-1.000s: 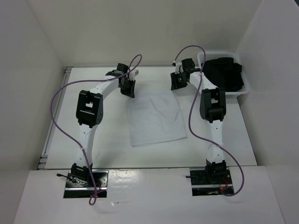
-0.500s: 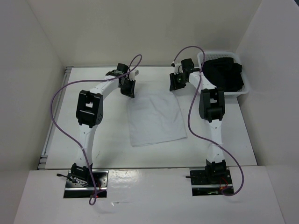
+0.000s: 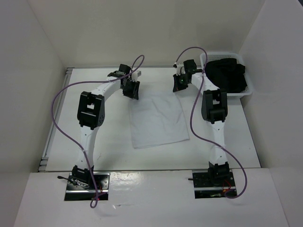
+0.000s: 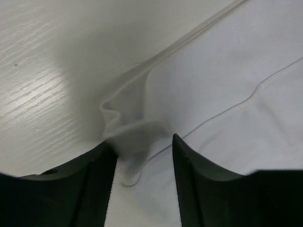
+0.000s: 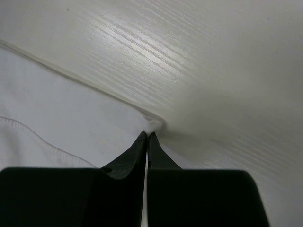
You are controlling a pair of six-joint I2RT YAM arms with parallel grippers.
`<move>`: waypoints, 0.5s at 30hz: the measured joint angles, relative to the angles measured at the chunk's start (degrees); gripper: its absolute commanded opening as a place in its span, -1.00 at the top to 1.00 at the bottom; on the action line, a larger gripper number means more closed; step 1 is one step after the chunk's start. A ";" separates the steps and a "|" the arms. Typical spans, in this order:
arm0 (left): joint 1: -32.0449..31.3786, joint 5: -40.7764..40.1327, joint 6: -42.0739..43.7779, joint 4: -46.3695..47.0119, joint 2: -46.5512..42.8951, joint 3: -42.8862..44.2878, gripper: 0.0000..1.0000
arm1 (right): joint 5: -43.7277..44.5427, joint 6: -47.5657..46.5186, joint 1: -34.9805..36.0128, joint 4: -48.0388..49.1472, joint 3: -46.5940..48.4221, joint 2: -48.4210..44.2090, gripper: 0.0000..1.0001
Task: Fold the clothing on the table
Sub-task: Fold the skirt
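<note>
The white clothing lies as a folded rectangle in the middle of the table. My left gripper is down at its far left corner. In the left wrist view its jaws stand apart with a loose bunched fold of clothing between them, so it is open. My right gripper is at the far right corner. In the right wrist view it is shut, its tips pinching the puckered corner of the clothing against the table.
A white slotted basket holding a black garment stands at the back right, just beyond the right arm. White walls close in the table on the left, back and right. Purple cables loop from both arms.
The left jaws have opened and let go of the cloth corner. The right jaws have closed on the far right corner. Both arms have barely shifted.
</note>
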 measured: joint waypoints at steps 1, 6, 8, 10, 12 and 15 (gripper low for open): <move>-0.04 0.13 0.20 0.02 0.00 0.02 -0.36 | 0.02 0.00 0.00 0.02 -0.02 0.00 1.00; -0.28 0.70 -0.04 0.57 -0.42 0.02 -0.76 | 0.24 -0.44 0.00 1.73 -2.49 -1.11 1.00; -0.04 0.68 -0.26 1.11 -0.44 0.02 -0.78 | 0.35 -0.59 0.00 2.40 -3.76 -1.81 1.00; 0.44 0.57 -0.39 1.55 -0.44 0.02 -0.78 | 0.50 -0.85 0.00 2.64 -4.48 -2.23 1.00; 1.29 -0.04 -0.66 2.01 -0.44 -0.04 -0.78 | 0.59 -1.11 0.00 2.80 -4.81 -2.45 1.00; 2.95 -0.48 -1.60 2.64 -0.44 -0.15 -0.72 | 0.70 -1.55 0.00 2.86 -4.98 -2.56 1.00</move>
